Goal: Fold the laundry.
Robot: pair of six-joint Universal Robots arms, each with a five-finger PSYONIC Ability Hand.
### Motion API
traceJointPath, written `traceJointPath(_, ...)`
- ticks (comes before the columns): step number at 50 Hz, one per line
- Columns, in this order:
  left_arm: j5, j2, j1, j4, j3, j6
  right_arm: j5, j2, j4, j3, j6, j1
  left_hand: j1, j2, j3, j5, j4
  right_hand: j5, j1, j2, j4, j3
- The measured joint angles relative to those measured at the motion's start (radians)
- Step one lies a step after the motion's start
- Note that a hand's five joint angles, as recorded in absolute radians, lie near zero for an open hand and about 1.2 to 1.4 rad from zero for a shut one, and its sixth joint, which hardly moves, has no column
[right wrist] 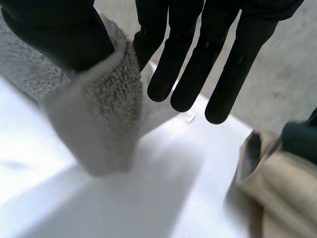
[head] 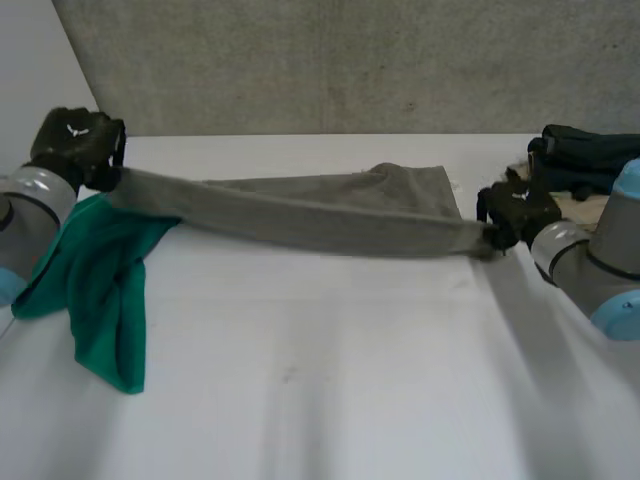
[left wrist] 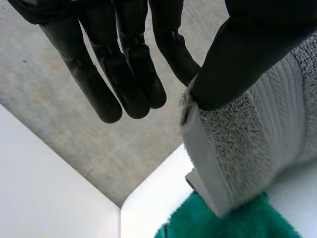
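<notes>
A grey towel (head: 320,215) is stretched in the air between my two hands across the white table (head: 330,360). My left hand (head: 75,145) holds its left end near the table's far left; in the left wrist view the thumb (left wrist: 247,54) pinches the grey towel's hem (left wrist: 237,144) against a finger while the other fingers (left wrist: 124,74) stay straight. My right hand (head: 515,212) grips the right end; in the right wrist view the thumb (right wrist: 54,29) pinches the towel's corner (right wrist: 99,114) against a finger.
A green cloth (head: 100,280) lies crumpled under my left arm at the table's left, and is seen below the towel (left wrist: 233,223). Dark folded garments (head: 585,160) and a beige cloth (right wrist: 277,188) lie at the far right. A grey wall (head: 350,60) stands behind.
</notes>
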Motion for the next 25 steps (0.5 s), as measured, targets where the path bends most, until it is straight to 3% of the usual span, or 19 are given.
traceJointPath(5,0.009,-0.003,0.005,0.018,-0.020,0.001,0.004,0.075,0.058,-0.076,0.054,-0.018,0.000,0.000,0.000,0.000,0.000,-0.008,-0.002,-0.006,-0.026,-0.010)
traceJointPath(10,0.004,-0.009,0.003,0.001,-0.007,0.001,0.009,0.123,0.150,-0.172,0.118,-0.035,0.000,0.000,0.000,0.000,0.000,-0.243,-0.199,-0.248,-0.259,-0.245)
traceJointPath(13,0.001,-0.012,0.001,-0.017,0.001,0.001,0.009,0.147,0.209,-0.220,0.141,-0.040,0.000,0.000,0.000,0.000,0.000,-0.269,-0.218,-0.267,-0.284,-0.269)
traceJointPath(15,-0.001,-0.012,0.001,-0.030,0.004,0.001,0.009,0.161,0.253,-0.248,0.147,-0.042,0.000,0.000,0.000,0.000,0.000,-0.256,-0.200,-0.248,-0.267,-0.250)
traceJointPath(18,-0.006,-0.010,0.003,-0.053,0.007,0.003,0.009,0.169,0.309,-0.272,0.137,-0.045,0.000,0.000,0.000,0.000,0.000,-0.052,0.001,-0.021,-0.048,-0.033)
traceJointPath(25,-0.012,0.019,0.002,-0.142,-0.014,0.034,0.009,0.099,0.400,-0.239,0.042,-0.062,0.000,0.000,0.000,0.000,0.000,-0.037,0.001,0.003,0.001,0.003)
